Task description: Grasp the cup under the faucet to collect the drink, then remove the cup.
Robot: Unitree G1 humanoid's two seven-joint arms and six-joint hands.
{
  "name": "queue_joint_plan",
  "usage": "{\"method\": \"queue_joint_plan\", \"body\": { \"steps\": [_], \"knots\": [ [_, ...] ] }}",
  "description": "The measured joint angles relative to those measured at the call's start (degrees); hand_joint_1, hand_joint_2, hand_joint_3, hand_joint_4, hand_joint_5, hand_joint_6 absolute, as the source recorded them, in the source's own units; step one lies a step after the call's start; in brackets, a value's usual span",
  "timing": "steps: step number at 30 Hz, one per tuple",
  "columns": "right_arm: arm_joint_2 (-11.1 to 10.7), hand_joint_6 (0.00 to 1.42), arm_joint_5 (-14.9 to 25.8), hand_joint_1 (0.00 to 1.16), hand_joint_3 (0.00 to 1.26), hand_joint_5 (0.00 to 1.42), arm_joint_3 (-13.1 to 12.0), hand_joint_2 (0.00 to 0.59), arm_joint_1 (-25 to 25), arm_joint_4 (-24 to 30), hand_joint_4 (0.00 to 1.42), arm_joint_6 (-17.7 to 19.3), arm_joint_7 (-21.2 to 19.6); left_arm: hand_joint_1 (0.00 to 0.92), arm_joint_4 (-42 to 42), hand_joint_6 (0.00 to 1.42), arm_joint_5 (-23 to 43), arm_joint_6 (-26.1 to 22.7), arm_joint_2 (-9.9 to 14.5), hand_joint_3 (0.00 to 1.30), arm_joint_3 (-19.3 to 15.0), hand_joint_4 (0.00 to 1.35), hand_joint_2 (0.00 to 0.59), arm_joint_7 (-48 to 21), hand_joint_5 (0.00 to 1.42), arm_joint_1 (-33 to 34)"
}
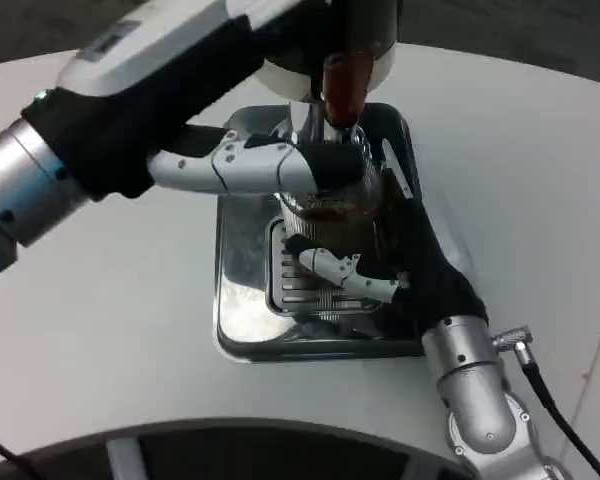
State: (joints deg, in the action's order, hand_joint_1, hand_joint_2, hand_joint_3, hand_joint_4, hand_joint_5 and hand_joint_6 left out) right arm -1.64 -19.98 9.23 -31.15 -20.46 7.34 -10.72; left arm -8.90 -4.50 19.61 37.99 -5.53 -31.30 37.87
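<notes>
My right hand (pixel 365 262) is wrapped around the cup (pixel 330 205), coming in from about 4 o'clock, with the white-and-black fingers (pixel 342 275) curled across the lower front of it and the black part of the hand up along its right side. So that one's grasping the cup, no question. My left hand (pixel 280 165) reaches in from 9 o'clock, and its fingers are up at the tap, above the cup. It's open, not holding the cup.

The cup itself is clear and ribbed, standing upright, with some dark reddish-brown drink showing through the glass. It sits directly under the faucet (pixel 342 85), a metal spout with a red handle, hanging down at 12 o'clock from the white dispenser (pixel 325 60) above. The spout tip is just over the cup's mouth; can't tell if anything's flowing.

Below the cup is a slotted drain grate (pixel 300 285), set into a shiny metal drip tray (pixel 242 290) that reflects a lot of glare. The tray sits on the white desk (pixel 110 330), and a black cable (pixel 565 420) trails off my right forearm at 5 o'clock.
</notes>
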Motion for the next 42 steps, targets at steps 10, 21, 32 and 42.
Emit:
{"method": "queue_joint_plan", "body": {
  "steps": [10, 21, 32, 42],
  "knots": [
    [1.35, 0.34, 0.41, 0.88, 0.13, 0.25, -0.06, 0.194, -1.48, -3.56, 0.28, 2.58, -2.49, 0.000, -1.44, 0.00, 2.02, -0.26, -0.10, 0.00, -3.61, 0.00, 0.128, 1.76, 0.01, -5.47],
    [3.61, 1.01, -0.55, 1.11, 0.57, 0.83, -0.09, 0.188, -2.23, -6.07, 0.75, 4.89, -9.21, 0.000, -2.95, 0.00, 2.83, -2.06, 0.41, 0.00, -5.53, 0.00, 0.131, 1.77, 0.01, -8.62],
    [4.35, 1.18, -2.42, 1.15, 0.67, 0.93, 0.32, 0.138, -0.52, -4.74, 0.86, 5.19, -14.38, 0.000, -5.18, 0.00, 2.81, -3.61, 1.23, 0.00, -5.58, 0.00, 0.133, 1.76, 0.01, -11.76],
    [5.09, 1.22, -3.52, 1.16, 0.69, 0.95, 0.97, 0.125, 2.07, -1.97, 0.89, 5.20, -15.18, 0.000, -7.90, 0.00, 3.94, -4.45, 1.98, 0.00, -8.10, 0.00, 0.135, 1.75, 0.00, -18.85]
  ]
}}
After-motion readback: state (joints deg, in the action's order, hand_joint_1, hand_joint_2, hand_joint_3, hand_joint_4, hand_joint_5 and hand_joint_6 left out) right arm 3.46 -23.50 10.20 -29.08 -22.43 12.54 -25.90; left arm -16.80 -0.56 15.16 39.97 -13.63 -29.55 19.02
